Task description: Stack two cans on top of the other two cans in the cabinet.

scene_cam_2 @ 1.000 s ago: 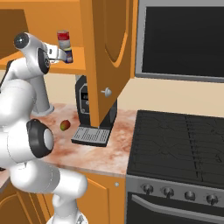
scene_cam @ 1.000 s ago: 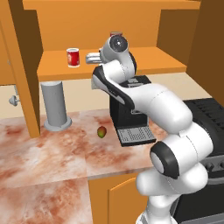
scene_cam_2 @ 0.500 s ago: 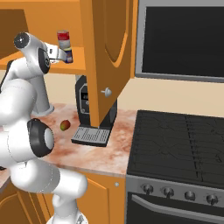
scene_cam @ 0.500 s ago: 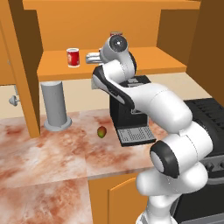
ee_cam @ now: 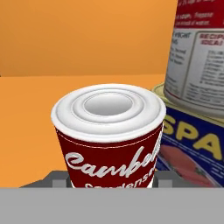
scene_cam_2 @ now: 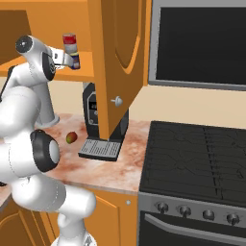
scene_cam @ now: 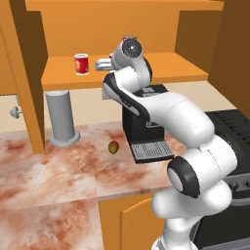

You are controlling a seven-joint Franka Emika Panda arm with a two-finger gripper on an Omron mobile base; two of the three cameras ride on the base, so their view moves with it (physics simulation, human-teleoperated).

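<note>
Progress looks half done: one can (ee_cam: 199, 48) already tops the blue can (ee_cam: 192, 148) beside the end effector (ee_cam: 111, 181), whose jaws clamp the dark red can (ee_cam: 109, 135), leaving it to go atop the bright red can (scene_cam: 81, 64).

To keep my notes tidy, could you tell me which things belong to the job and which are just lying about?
Job: red soup can, held by gripper; blue can with white-labelled can on top; cabinet.
Lying about: coffee machine, grey cylinder, small fruit, stove.
</note>
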